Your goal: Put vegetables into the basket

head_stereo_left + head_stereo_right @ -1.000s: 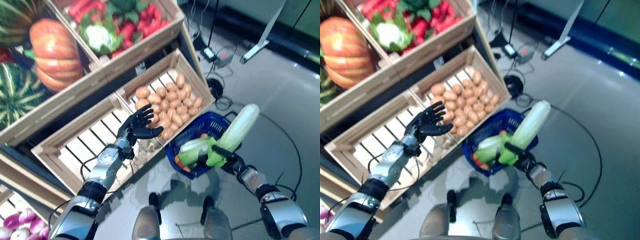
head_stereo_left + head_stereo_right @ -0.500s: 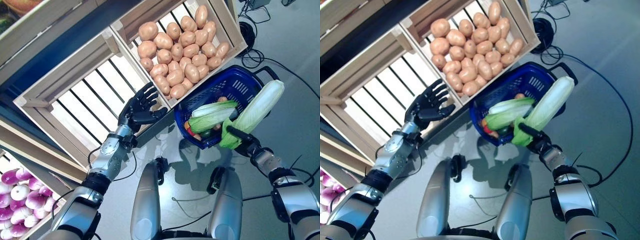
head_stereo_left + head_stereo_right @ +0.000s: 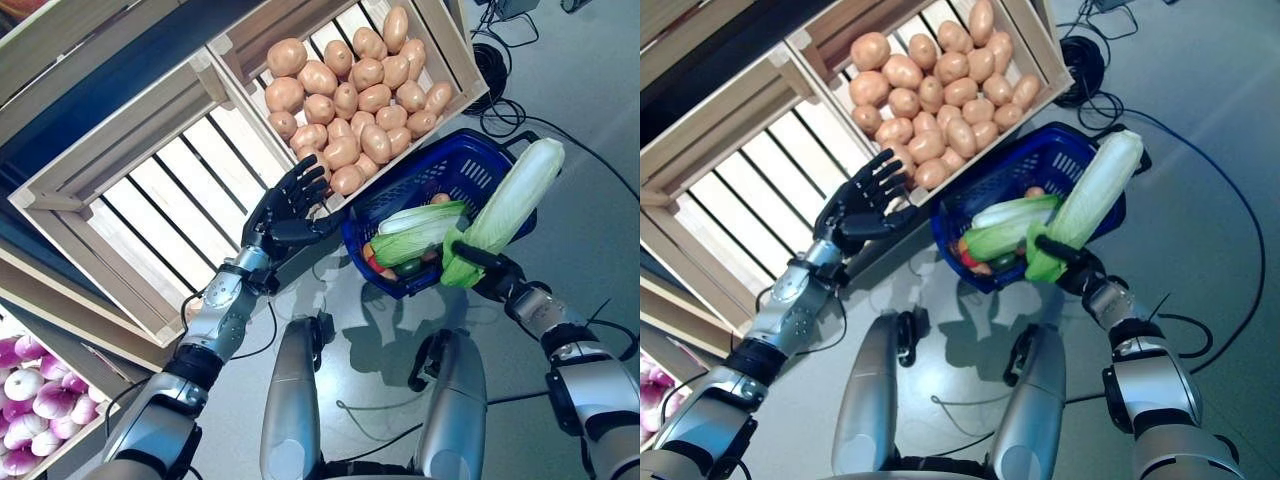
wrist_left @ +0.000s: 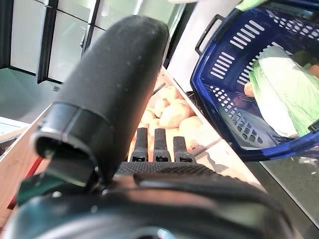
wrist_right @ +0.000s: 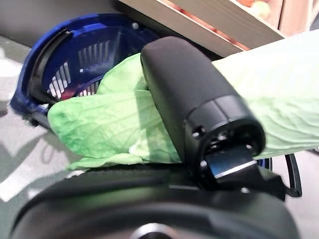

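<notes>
Held vegetable: a long pale-green napa cabbage with a whitish stalk end and frilly bright-green leaves (image 3: 510,212), clasped by its leafy end in the right robot hand (image 3: 487,274); the right wrist view shows the thumb curled over the leaves.
Long axis: it slants from the leafy end in the robot hand up and away to the pale stalk end, which reaches over the far rim by the basket's black handle.
Where it lies: above the right side of the dark-blue plastic shopping basket with slotted walls (image 3: 452,166), not yet inside it, as far as the head views show.
Deciding relation: the basket's hollow lies to the left of and below the cabbage, so I judge the move needs a tip leftward and down, with the right robot hand plainly the nearer one.
Basket contents: a second pale-green leafy cabbage (image 3: 420,226) lies across it, with small red and orange pieces underneath; the basket stands on the grey floor against the crates.
Left robot hand: (image 3: 288,212) empty, its fingers spread and straight, just left of the basket near the front edge of the wooden crate of brown potatoes (image 3: 352,84).
Beyond: an empty slatted wooden crate (image 3: 150,205) to the left.
</notes>
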You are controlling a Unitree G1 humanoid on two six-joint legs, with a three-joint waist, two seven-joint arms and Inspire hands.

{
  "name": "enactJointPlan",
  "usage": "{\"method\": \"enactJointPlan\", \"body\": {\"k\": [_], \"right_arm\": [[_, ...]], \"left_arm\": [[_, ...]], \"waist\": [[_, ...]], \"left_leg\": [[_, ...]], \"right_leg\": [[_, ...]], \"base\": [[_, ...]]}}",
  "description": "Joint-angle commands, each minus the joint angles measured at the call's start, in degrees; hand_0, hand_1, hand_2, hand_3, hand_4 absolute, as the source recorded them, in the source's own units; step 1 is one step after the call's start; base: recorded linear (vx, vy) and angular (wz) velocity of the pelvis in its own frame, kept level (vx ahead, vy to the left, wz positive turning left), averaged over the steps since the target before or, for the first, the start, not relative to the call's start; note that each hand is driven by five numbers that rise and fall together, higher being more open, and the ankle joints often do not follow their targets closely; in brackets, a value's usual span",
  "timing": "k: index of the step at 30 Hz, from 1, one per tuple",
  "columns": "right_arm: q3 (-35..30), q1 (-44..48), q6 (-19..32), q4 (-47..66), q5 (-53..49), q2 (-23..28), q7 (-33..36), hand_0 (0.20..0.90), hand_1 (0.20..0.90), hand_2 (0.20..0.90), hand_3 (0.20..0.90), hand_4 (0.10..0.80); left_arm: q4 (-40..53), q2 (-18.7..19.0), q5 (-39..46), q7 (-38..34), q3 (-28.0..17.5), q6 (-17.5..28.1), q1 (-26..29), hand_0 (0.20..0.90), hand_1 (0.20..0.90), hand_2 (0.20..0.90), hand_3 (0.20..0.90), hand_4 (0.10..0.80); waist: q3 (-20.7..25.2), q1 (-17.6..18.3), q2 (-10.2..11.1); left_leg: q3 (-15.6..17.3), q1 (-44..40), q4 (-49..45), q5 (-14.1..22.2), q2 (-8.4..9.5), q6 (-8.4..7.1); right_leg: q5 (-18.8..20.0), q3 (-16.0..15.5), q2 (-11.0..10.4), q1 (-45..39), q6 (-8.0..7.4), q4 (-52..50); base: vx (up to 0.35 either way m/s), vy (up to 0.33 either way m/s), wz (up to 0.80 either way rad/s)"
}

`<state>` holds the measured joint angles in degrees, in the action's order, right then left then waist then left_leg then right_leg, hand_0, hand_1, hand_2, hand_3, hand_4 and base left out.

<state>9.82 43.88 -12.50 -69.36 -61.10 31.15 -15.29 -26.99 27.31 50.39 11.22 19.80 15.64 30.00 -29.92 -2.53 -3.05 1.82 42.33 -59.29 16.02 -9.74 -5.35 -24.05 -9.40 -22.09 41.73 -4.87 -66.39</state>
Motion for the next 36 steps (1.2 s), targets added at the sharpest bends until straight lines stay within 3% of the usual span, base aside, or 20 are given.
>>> {"method": "enactJointPlan", "body": {"k": [1, 4, 5, 21, 25, 30, 36], "right_arm": [[0.16, 3.40, 2.10, 2.26, -0.25, 1.56, -4.87, 0.900, 0.900, 0.900, 0.900, 0.800], [0.06, 2.67, 1.30, 3.21, -0.23, 1.07, -5.22, 0.900, 0.900, 0.900, 0.900, 0.800], [-0.16, 2.19, 1.44, 3.30, 0.26, 1.10, -5.32, 0.900, 0.900, 0.900, 0.900, 0.800], [-1.26, -1.83, 1.19, 4.15, 1.65, -1.34, -4.73, 0.900, 0.900, 0.900, 0.900, 0.800], [-1.71, -5.19, 0.91, 4.64, 2.91, -3.62, -4.88, 0.900, 0.900, 0.900, 0.900, 0.800], [-1.81, -6.70, 0.30, 3.97, 5.05, -4.69, -4.11, 0.900, 0.900, 0.900, 0.900, 0.800], [0.45, -4.86, -4.87, 0.71, 11.89, -4.18, -3.25, 0.900, 0.900, 0.900, 0.900, 0.800]], "left_arm": [[6.16, 0.72, 2.43, 1.44, -1.96, 6.75, 0.76, 0.900, 0.900, 0.900, 0.900, 0.800], [5.88, 0.85, 3.21, 2.06, -2.63, 6.65, -0.22, 0.900, 0.900, 0.900, 0.900, 0.800], [5.90, 0.84, 3.07, 2.44, -3.10, 6.47, -0.62, 0.900, 0.900, 0.900, 0.900, 0.800], [5.63, 1.36, 1.95, 2.96, -3.76, 5.45, -2.11, 0.900, 0.900, 0.900, 0.900, 0.800], [6.29, 0.42, 0.58, 2.73, -4.14, 4.53, -3.74, 0.900, 0.900, 0.900, 0.900, 0.800], [7.22, -0.28, -0.71, 2.17, -4.64, 3.12, -4.54, 0.900, 0.900, 0.900, 0.900, 0.800], [7.29, -0.48, -1.66, 0.95, -4.28, 1.74, -2.50, 0.900, 0.900, 0.900, 0.900, 0.800]], "waist": [[4.49, -1.20, 0.42], [5.16, -1.26, 0.76], [5.51, -1.29, 0.93], [9.05, -2.24, 2.26], [11.19, -2.63, 3.04], [13.50, -2.86, 3.47], [13.19, -3.28, 3.45]], "left_leg": [[0.86, -8.50, 0.02, 7.95, -1.14, 0.89], [1.35, -11.08, 3.30, 6.81, -1.35, 0.88], [1.79, -11.69, 5.87, 4.46, -1.20, 1.19], [3.01, -21.33, 21.59, -2.58, -0.41, 0.80], [3.07, -27.29, 30.91, -6.99, 0.31, 0.68], [4.12, -31.12, 37.15, -10.00, 1.30, 0.29], [4.22, -30.73, 35.66, -9.50, 1.15, -0.03]], "right_leg": [[4.74, 2.31, 1.46, -5.07, 1.22, 6.14], [5.64, 1.92, 1.75, -7.36, 0.95, 8.45], [7.68, 1.44, 1.81, -8.12, 1.36, 10.74], [12.77, -1.49, 2.91, -18.65, 0.22, 24.06], [16.06, -3.44, 4.32, -25.68, -0.12, 34.17], [18.62, -4.91, 6.39, -31.05, -0.25, 42.53], [18.41, -5.05, 6.21, -31.54, -0.23, 41.88]], "base": [[0.048, 0.009, -0.01], [0.046, 0.016, -0.02], [-0.022, 0.017, -0.04], [0.053, -0.003, -0.02], [0.143, -0.031, 0.00], [0.108, -0.031, 0.01], [0.013, -0.011, 0.02]]}}
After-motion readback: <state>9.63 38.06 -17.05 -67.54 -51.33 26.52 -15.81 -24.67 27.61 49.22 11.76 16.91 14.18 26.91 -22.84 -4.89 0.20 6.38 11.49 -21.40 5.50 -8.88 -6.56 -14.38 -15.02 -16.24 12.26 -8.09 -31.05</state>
